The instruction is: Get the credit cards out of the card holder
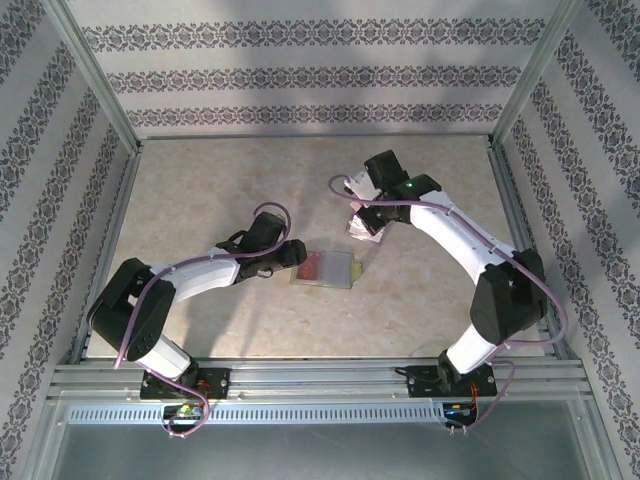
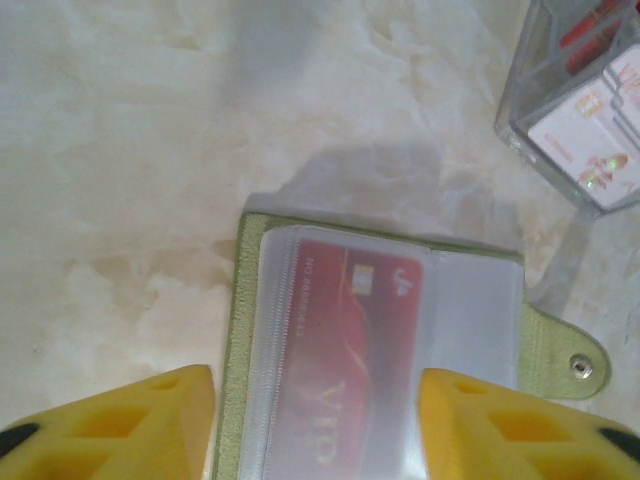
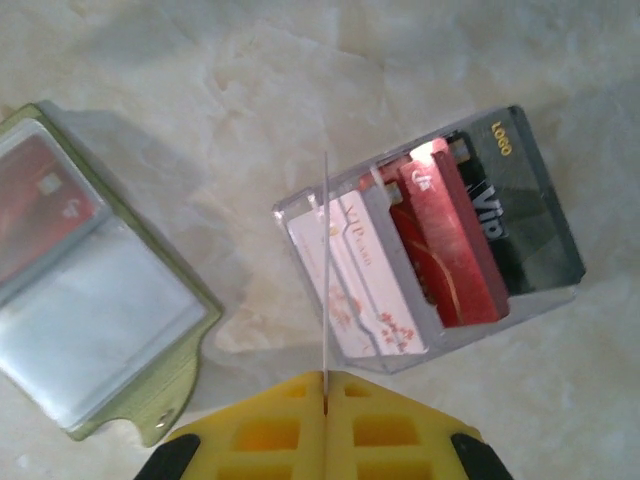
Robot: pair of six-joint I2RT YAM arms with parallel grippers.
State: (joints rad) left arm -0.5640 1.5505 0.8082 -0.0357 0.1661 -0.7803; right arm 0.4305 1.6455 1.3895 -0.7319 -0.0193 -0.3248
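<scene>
Your left claw hangs released, its yellow fingers spread to either side of the card holder. The holder lies open on the marbled surface, with a red card tucked in a clear pocket. To its right, your right claw is clenched on a thin card seen edge-on, over a clear box holding white, red and dark credit cards.

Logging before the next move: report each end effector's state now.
Left end effector: open above the card holder.
Right end effector: closed on a thin card.
</scene>
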